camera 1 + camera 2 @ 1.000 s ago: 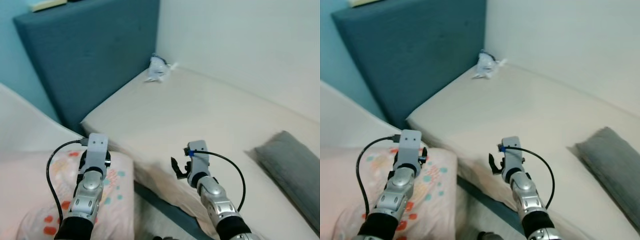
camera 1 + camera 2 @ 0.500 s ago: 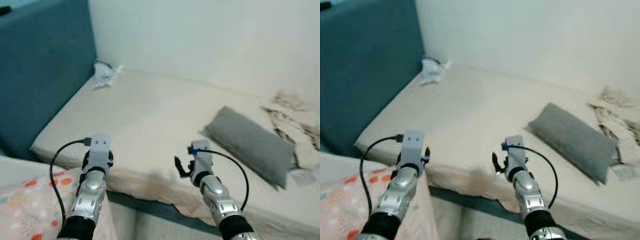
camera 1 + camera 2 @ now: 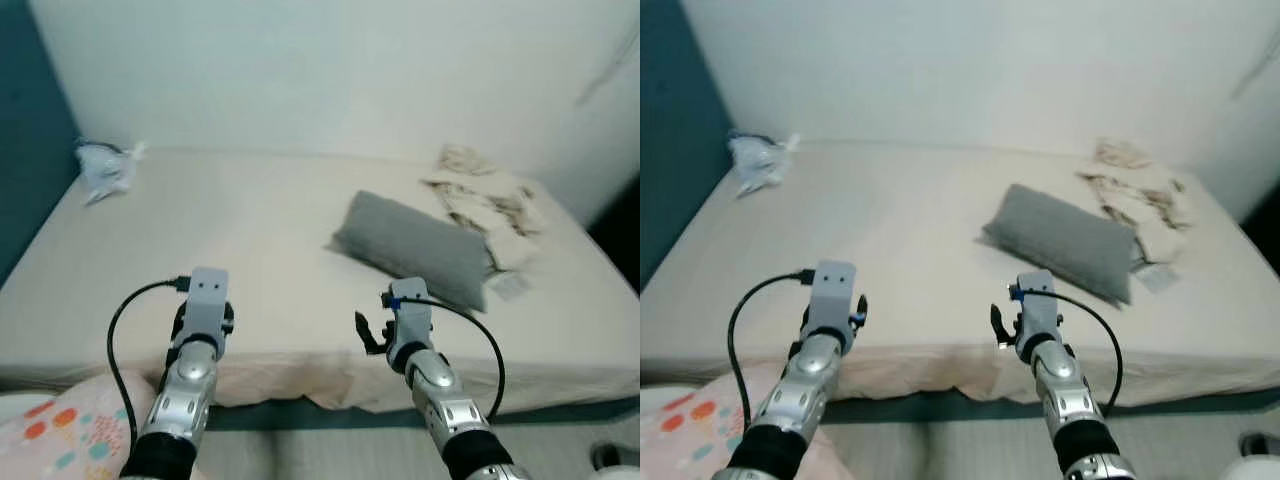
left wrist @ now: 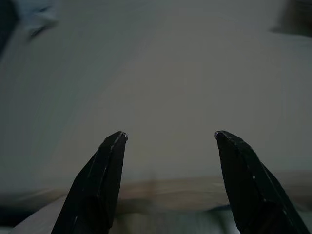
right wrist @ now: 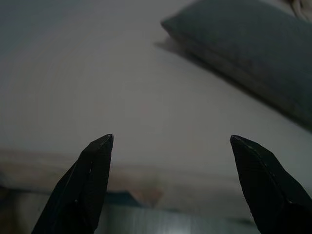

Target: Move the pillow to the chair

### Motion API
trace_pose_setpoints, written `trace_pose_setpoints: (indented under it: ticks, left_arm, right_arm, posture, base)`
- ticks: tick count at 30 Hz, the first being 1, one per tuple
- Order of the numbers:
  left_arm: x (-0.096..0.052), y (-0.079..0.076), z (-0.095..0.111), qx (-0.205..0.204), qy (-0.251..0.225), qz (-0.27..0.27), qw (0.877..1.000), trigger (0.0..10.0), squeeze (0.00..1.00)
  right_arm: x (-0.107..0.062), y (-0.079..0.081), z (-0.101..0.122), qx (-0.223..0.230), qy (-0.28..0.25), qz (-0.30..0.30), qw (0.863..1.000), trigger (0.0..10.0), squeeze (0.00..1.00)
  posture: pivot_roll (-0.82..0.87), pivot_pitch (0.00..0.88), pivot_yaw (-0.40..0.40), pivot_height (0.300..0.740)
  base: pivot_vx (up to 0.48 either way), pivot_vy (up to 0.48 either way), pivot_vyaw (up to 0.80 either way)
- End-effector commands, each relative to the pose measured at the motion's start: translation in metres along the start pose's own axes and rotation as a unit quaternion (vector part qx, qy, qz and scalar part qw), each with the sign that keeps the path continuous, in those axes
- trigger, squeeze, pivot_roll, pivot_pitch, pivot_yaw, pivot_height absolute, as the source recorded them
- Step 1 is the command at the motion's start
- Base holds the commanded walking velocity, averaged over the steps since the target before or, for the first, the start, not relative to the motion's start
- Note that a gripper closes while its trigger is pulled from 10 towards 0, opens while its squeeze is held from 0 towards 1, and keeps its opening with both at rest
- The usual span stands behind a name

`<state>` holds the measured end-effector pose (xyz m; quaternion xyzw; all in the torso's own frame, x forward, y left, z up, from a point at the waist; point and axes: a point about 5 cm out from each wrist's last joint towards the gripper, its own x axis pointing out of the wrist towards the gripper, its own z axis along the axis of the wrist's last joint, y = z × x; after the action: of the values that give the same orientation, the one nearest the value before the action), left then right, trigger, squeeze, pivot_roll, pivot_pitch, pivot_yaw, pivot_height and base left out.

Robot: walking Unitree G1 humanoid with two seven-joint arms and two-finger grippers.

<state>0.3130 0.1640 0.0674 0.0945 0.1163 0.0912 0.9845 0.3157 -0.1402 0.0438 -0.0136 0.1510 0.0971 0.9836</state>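
Bed (image 3: pixel 250 250) ahead, grey pillow (image 3: pixel 415 248) flat on its right half, beside crumpled cloth (image 3: pixel 485 195). Both claws spread and empty, short of the mattress edge: left gripper (image 4: pixel 168 136), right gripper (image 5: pixel 170 141). Step closer, take the pillow's near long edge with both, avoid snagging the sheet

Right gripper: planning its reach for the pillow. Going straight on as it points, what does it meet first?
Probably the bare mattress. The right gripper, jaws open, aims at the sheet beside the grey pillow, though depth is unclear.

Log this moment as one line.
grey pillow on bed | left tool open, empty | right tool open, empty, short of pillow
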Motion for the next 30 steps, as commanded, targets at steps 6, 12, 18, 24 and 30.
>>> trace_pose_setpoints:
  ticks: [6, 12, 18, 24, 30]
  left_arm:
    - [-0.0022, -0.0006, -0.0100, -0.019, 0.026, 0.000, 0.999, 10.0, 0.00]
    - [-0.0021, -0.0006, -0.0114, -0.036, 0.035, -0.005, 0.999, 10.0, 0.00]
    - [-0.0021, 0.0007, -0.0139, -0.049, 0.047, -0.001, 0.998, 10.0, 0.00]
    - [-0.0014, -0.0002, -0.0129, -0.045, 0.047, -0.007, 0.998, 10.0, 0.00]
    - [-0.0018, -0.0030, -0.0120, -0.042, 0.046, -0.015, 0.998, 10.0, 0.00]
  right_arm:
    - [-0.0005, -0.0034, -0.0042, 0.005, 0.012, -0.006, 1.000, 10.0, 0.00]
    - [0.0001, -0.0024, -0.0070, -0.004, 0.026, 0.003, 1.000, 10.0, 0.00]
    - [0.0002, 0.0002, -0.0083, -0.007, 0.029, 0.007, 1.000, 10.0, 0.00]
    - [-0.0001, 0.0011, -0.0087, -0.004, 0.028, 0.008, 1.000, 10.0, 0.00]
    - [-0.0005, 0.0006, -0.0092, -0.001, 0.029, 0.006, 1.000, 10.0, 0.00]
  posture:
    - [-0.06, 0.108, -0.073, 0.740]
    - [-0.06, 0.108, -0.071, 0.740]
    - [-0.06, 0.108, -0.066, 0.740]
    - [-0.06, 0.109, -0.063, 0.740]
    - [-0.06, 0.112, -0.059, 0.740]
  base:
    - [0.000, 0.000, -0.80]
    - [0.000, 0.000, -0.40]
    - [0.000, 0.000, 0.00]
    - [0.000, -0.412, 0.00]
    - [0.000, -0.480, 0.00]
